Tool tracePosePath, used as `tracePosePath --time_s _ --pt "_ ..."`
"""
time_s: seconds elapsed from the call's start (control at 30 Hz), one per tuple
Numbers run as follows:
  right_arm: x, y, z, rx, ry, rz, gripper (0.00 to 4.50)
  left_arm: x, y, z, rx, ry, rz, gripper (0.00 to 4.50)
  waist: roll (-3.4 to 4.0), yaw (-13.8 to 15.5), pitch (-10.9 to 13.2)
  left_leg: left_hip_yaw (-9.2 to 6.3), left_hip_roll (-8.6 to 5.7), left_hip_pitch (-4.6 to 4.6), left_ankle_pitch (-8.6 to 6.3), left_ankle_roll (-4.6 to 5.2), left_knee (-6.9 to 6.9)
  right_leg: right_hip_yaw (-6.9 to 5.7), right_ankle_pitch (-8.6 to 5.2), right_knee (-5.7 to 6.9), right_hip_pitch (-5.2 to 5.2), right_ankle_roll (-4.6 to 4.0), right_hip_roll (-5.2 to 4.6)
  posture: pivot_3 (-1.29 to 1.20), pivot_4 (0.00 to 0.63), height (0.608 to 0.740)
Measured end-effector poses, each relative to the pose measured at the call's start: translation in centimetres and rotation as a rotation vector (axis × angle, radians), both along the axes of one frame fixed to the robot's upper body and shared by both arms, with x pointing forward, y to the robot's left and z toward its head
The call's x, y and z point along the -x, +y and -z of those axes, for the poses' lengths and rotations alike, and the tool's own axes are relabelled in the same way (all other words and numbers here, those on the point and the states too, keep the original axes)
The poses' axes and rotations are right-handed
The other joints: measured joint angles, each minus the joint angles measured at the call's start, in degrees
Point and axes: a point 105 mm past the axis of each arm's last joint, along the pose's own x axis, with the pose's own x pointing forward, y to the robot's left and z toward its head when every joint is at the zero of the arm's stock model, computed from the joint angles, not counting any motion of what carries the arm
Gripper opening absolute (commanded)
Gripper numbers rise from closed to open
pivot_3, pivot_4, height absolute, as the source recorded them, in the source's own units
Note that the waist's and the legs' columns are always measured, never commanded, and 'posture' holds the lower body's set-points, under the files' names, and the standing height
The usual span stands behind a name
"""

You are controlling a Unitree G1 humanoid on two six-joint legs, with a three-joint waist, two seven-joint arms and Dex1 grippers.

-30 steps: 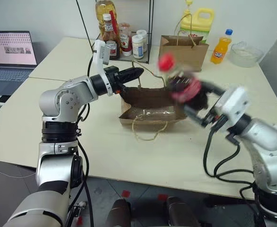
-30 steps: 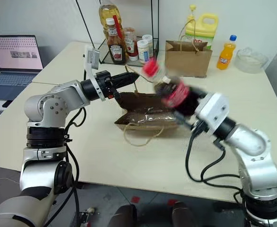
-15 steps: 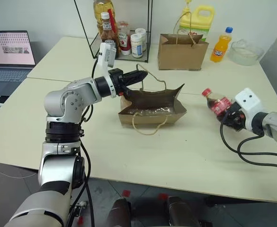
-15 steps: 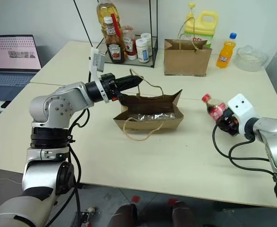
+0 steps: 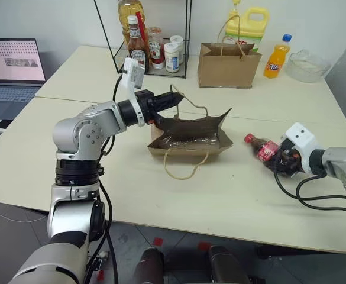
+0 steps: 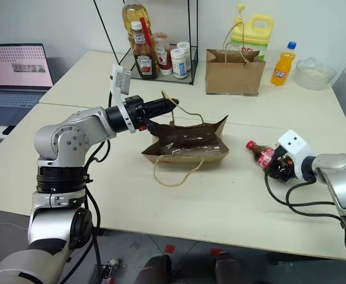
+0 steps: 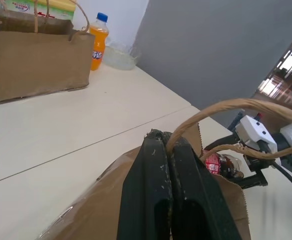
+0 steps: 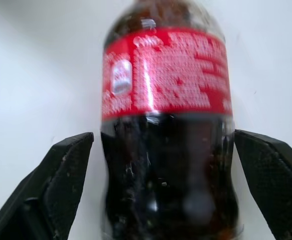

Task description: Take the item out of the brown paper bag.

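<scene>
- left gripper (image 5: 174,99) reaches level from a raised, bent arm, fingers pressed together on a string handle (image 7: 220,107) of the brown paper bag (image 5: 190,135).
- right gripper (image 8: 164,165) angles down, fingers spread with gaps either side of the cola bottle (image 5: 262,149), which lies on its side on the table (image 5: 232,195), right of the bag.
- behind: second paper bag (image 5: 228,58), orange soda (image 5: 275,58), wire rack (image 5: 155,35); laptop (image 5: 10,71) far left.

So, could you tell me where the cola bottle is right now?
The cola bottle lies on the table, right of the creased brown paper bag, between the right gripper's open fingers.
</scene>
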Motion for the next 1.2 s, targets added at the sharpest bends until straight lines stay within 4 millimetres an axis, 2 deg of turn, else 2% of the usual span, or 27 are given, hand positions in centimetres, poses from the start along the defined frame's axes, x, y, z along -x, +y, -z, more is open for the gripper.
tracePosePath --time_s 0.13,0.23,0.27,0.33,0.47,0.57,0.67,0.77,0.83,0.93,1.0,1.1,1.13,1.2 --pt "-0.2 2.0 -3.0 -0.115 -0.135 -0.018 4.46 -0.2 0.2 0.0 -0.001 0.000 -0.019 0.00 0.00 0.0 0.0 -0.03 0.02 0.00 0.00 -0.01 0.00 -0.02 0.00 0.01 0.00 0.00 0.02 0.00 0.150 0.740" --pt "-0.1 4.9 -5.6 -0.268 -0.276 -0.041 4.46 -1.2 0.8 -0.4 0.011 -0.014 -0.082 0.00 -0.01 0.0 0.0 -0.07 0.03 -0.01 0.01 -0.02 0.00 -0.07 0.00 0.03 0.01 0.00 0.02 0.00 0.150 0.740" --pt "0.0 5.7 -6.0 -0.308 -0.302 -0.041 4.49 -1.6 1.2 -0.7 0.023 -0.023 -0.108 0.19 -0.01 0.1 0.0 -0.08 0.02 -0.02 0.01 -0.02 0.01 -0.07 0.00 0.03 0.01 0.00 0.02 0.00 0.150 0.740" --pt "0.3 6.3 -5.8 -0.334 -0.325 -0.024 4.50 -2.2 1.6 -1.4 0.041 -0.042 -0.135 0.59 -0.02 0.2 0.0 -0.08 -0.01 -0.05 0.01 -0.02 0.01 -0.07 0.00 0.02 0.00 0.00 0.00 0.00 0.150 0.740" --pt "1.4 7.4 -2.6 -0.352 -0.297 0.020 4.50 -3.0 2.7 -2.2 0.075 -0.061 -0.182 1.78 -0.04 0.4 0.0 -0.11 -0.02 -0.12 0.00 -0.02 -0.04 -0.10 0.00 0.02 -0.06 0.00 -0.01 0.00 0.150 0.740" --pt "1.9 7.2 -1.1 -0.309 -0.300 0.044 4.50 -3.0 3.2 -2.1 0.067 -0.065 -0.193 2.72 -0.04 0.2 0.0 -0.09 -0.02 -0.17 0.01 -0.02 -0.02 -0.09 0.00 0.03 -0.13 0.00 -0.01 0.00 0.150 0.740" --pt "2.2 6.9 -0.7 -0.296 -0.322 0.067 4.50 -3.1 5.5 -1.7 0.024 -0.083 -0.264 3.63 0.00 -0.4 0.0 -0.08 0.03 -0.03 0.01 -0.01 -0.03 -0.06 0.00 0.10 -0.11 0.00 0.03 0.00 0.150 0.740" --pt "2.4 7.0 -0.2 -0.335 -0.339 0.103 4.50 -2.3 8.5 0.3 -0.055 -0.086 -0.359 4.47 0.02 -1.2 -0.1 -0.08 0.08 0.06 0.01 -0.01 -0.06 -0.01 0.00 0.24 -0.10 0.00 0.08 0.00 0.150 0.740" --pt "2.7 7.1 0.2 -0.350 -0.344 0.117 4.50 -1.1 10.0 2.5 -0.138 -0.070 -0.399 4.47 0.03 -1.4 -0.1 -0.06 0.09 0.08 0.01 0.00 -0.06 0.02 0.00 0.25 -0.10 0.00 0.07 0.00 0.150 0.740" --pt "3.0 7.5 1.0 -0.376 -0.339 0.131 4.50 0.6 11.0 5.7 -0.200 -0.013 -0.450 4.47 0.02 -1.2 -0.1 -0.09 0.09 0.03 -0.02 0.05 -0.01 0.00 0.00 0.26 -0.07 0.00 0.07 0.00 0.150 0.740" --pt "3.2 8.3 1.7 -0.396 -0.321 0.120 4.50 1.4 11.1 5.9 -0.194 -0.011 -0.477 4.47 0.00 -0.9 -0.1 -0.11 0.09 0.03 -0.09 0.17 0.02 -0.02 0.00 0.28 -0.05 0.00 0.07 0.00 0.150 0.740" --pt "3.3 9.0 2.2 -0.421 -0.315 0.110 4.50 2.7 11.4 4.6 -0.170 -0.076 -0.539 4.47 0.00 -0.4 -0.1 -0.07 0.08 0.05 -0.10 0.18 0.03 0.01 0.00 0.26 -0.04 0.00 0.05 0.00 0.150 0.740" --pt "3.4 9.0 2.3 -0.424 -0.324 0.120 4.50 3.4 11.6 4.7 -0.176 -0.091 -0.569 4.47 0.02 -0.4 -0.1 -0.01 0.08 0.09 -0.10 0.18 0.00 0.05 0.00 0.24 -0.03 0.00 0.03 0.00 0.150 0.740" --pt "3.6 8.6 2.9 -0.423 -0.336 0.158 4.50 4.7 12.3 6.7 -0.206 -0.064 -0.648 4.47 0.07 -0.4 -0.2 0.02 0.10 0.12 -0.11 0.18 -0.10 0.08 0.00 0.22 -0.08 0.00 0.03 0.00 0.150 0.740"
